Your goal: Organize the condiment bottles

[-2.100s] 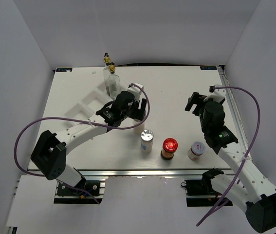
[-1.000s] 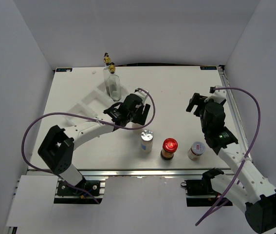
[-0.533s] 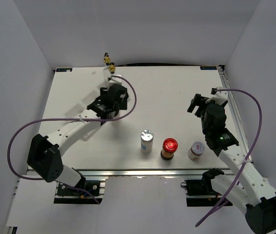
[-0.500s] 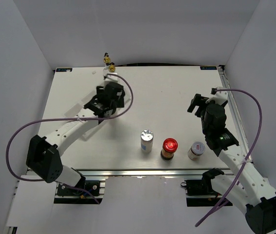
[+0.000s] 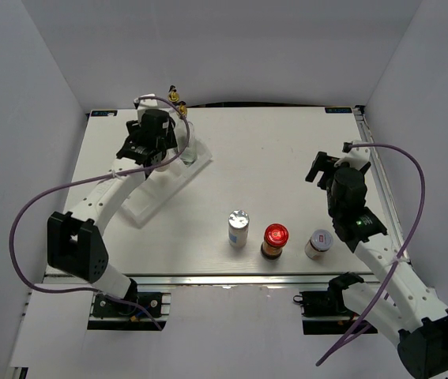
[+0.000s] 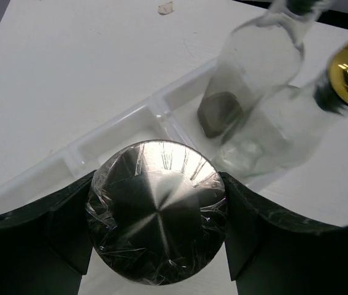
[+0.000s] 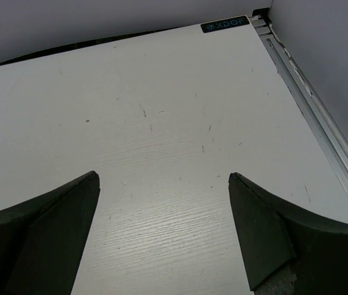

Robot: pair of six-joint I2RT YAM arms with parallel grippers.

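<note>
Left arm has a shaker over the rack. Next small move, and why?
Probably ease it down slowly. The left gripper is shut on the silver-lidded shaker, above the white rack. The compartment beside the two glass cruets looks empty. I cannot tell whether the shaker's base clears the divider.

The top camera sits high above and behind the arm bases [image 5: 129,304], looking steeply down on the whole table [image 5: 287,142], with the bases at 6 o'clock. The left wrist camera looks steeply down, very close, past its fingers [image 6: 32,246] onto a silver-lidded shaker [image 6: 155,212], the rack [image 6: 100,141] and two cruets [image 6: 259,67]; the top view shows that patch at 11 o'clock. The right wrist camera faces forward and down, low over bare tabletop; its far-corner label [image 7: 224,24] lies at 2 o'clock in the top view.
</note>
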